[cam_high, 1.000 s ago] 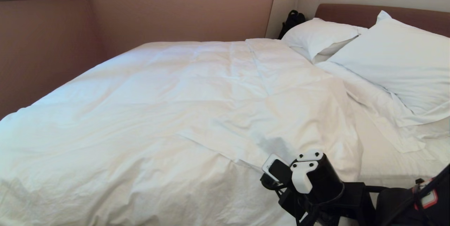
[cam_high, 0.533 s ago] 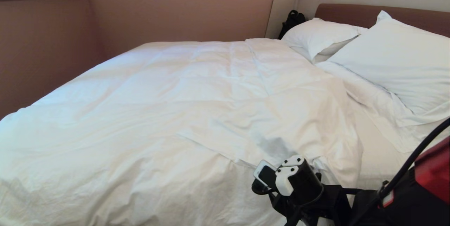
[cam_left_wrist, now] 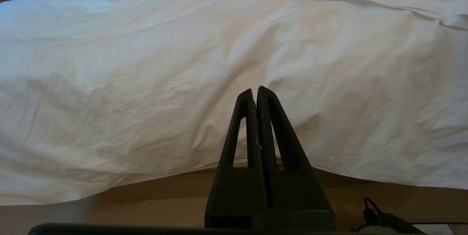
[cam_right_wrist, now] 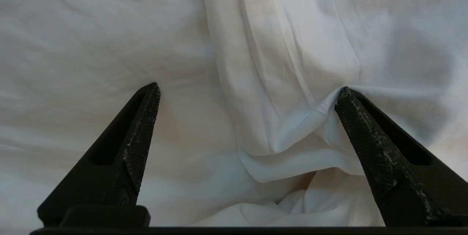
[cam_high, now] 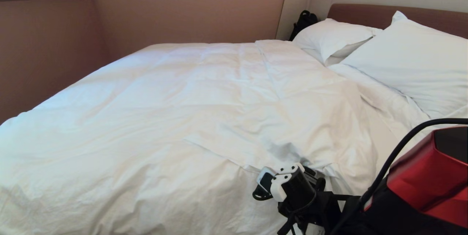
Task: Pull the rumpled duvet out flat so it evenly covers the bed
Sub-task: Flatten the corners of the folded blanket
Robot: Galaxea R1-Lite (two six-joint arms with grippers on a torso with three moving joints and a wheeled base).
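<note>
Fabric fills the right wrist view: the right gripper (cam_right_wrist: 248,92) has its jaws spread wide over a bunched fold of the duvet (cam_high: 190,110), one fingertip (cam_right_wrist: 347,99) pressing into a crease, nothing clamped between them. In the head view that gripper (cam_high: 281,184) sits low at the near edge of the bed (cam_high: 395,162), beside the duvet's turned-back corner. The left gripper (cam_left_wrist: 255,92) (jaws pressed together, holding nothing) hangs just off the bedside, pointing at the duvet's overhanging edge above a wooden floor (cam_left_wrist: 146,194). Farther off, the duvet lies spread across most of the mattress with soft creases, its top edge stopping short of two white pillows (cam_high: 409,59) against the brown headboard (cam_high: 365,14). A dark bag (cam_high: 303,21) leans in the far corner.
</note>
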